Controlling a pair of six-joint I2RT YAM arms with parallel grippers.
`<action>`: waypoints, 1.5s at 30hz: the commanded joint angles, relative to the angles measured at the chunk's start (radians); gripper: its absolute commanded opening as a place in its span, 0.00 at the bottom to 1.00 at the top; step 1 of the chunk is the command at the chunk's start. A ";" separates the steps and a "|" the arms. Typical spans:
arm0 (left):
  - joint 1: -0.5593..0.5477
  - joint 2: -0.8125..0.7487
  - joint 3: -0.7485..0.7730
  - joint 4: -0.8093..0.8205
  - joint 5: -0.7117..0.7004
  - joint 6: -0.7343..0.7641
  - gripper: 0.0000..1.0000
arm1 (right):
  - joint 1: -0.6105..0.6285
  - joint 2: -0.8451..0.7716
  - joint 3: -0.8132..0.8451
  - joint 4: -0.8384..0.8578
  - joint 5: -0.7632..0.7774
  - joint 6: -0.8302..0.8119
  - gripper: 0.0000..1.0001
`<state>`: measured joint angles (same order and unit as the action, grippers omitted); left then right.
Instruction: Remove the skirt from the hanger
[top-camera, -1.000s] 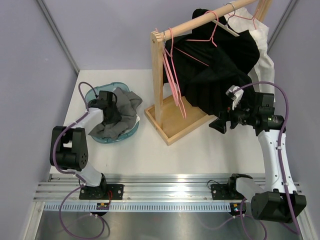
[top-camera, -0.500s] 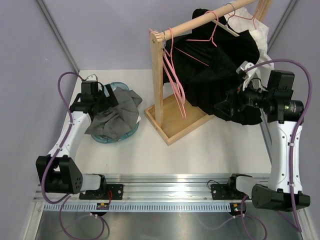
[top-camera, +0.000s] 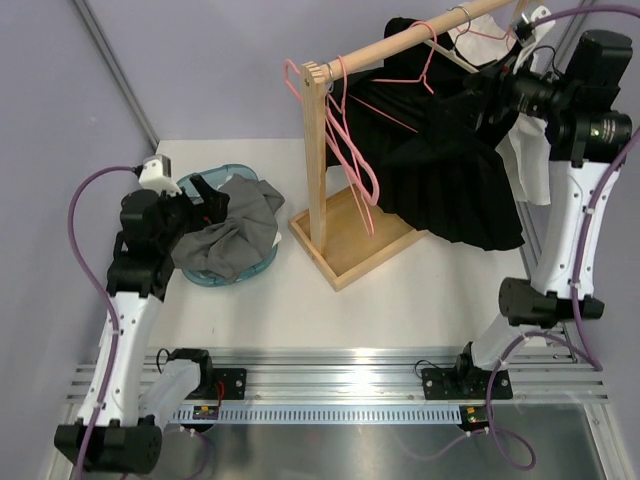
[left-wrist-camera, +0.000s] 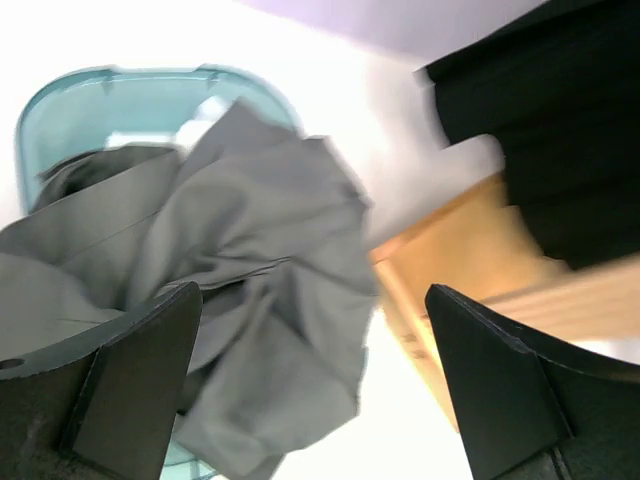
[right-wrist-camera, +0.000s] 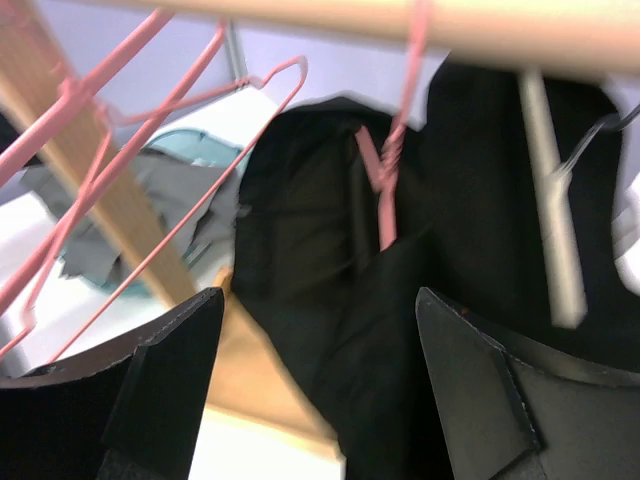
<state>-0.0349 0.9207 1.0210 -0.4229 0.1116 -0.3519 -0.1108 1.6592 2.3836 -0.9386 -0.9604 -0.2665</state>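
Observation:
A black pleated skirt (top-camera: 450, 165) hangs from a pink hanger (top-camera: 428, 58) on the wooden rail (top-camera: 395, 42). In the right wrist view the skirt (right-wrist-camera: 470, 300) fills the space ahead, and the hanger's neck (right-wrist-camera: 386, 190) shows just under the rail. My right gripper (top-camera: 478, 100) is up at rail height, right beside the skirt's top. It (right-wrist-camera: 320, 390) is open and holds nothing. My left gripper (top-camera: 205, 195) hovers open above a grey garment (left-wrist-camera: 250, 290) lying in a teal basin (left-wrist-camera: 70, 100).
Two empty pink hangers (top-camera: 345, 140) dangle at the rail's left end, by the upright post (top-camera: 316, 150). The rack's wooden tray base (top-camera: 345, 245) sits on the table. A white garment (top-camera: 525, 150) hangs behind the skirt. The teal basin (top-camera: 205, 278) stands at the left.
My left gripper opened, let the grey garment drop into the basin, and lifted back. My right arm rose from beside the skirt's hem up to the rail.

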 joint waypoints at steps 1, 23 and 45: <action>0.004 -0.106 -0.106 0.151 0.129 -0.099 0.99 | 0.031 0.129 0.175 0.027 0.026 0.088 0.84; 0.003 -0.358 -0.237 0.030 0.126 -0.191 0.99 | 0.169 0.205 0.097 0.204 0.201 0.066 0.62; 0.003 -0.353 -0.257 0.073 0.249 -0.217 0.99 | 0.197 0.231 0.089 0.239 0.201 0.041 0.00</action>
<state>-0.0349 0.5587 0.7746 -0.4160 0.2787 -0.5556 0.0776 1.9179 2.4660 -0.7620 -0.7517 -0.2317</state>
